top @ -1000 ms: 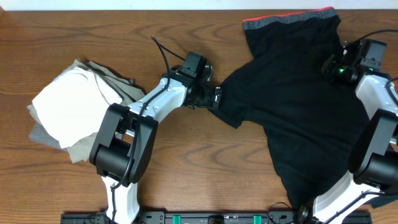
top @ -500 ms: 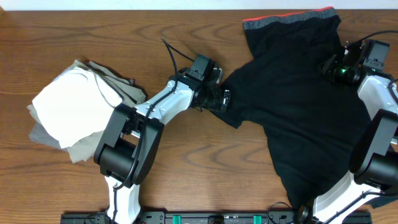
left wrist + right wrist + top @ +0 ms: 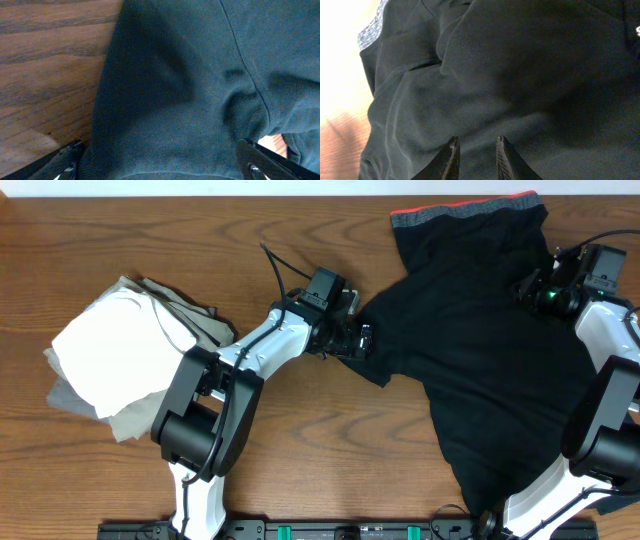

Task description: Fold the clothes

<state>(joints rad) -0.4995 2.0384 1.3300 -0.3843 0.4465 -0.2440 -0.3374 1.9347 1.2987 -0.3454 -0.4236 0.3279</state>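
T-shirt (image 3: pixel 480 370) black, rumpled on right half of surface (image 3: pixel 330 470), touching red-banded piece (image 3: pixel 460 218) at far edge | white-grey pile (image 3: pixel 110 360) well apart, left | left gripper (image 3: pixel 160 167) spread wide astride sleeve (image 3: pixel 165 85), gripping nothing | right gripper (image 3: pixel 476 152) narrowly parted over upper-right fabric, apparently empty | step: likely taking hold to spread flat | next: close on sleeve, draw outward

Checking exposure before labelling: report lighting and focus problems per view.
Overhead: even light, sharp, but the black T-shirt shows almost no fold detail. Left wrist: its fabric fills the frame, weave crisp, colour washed towards teal. Right wrist: table at left blown out; fabric at right sinks into shadow.
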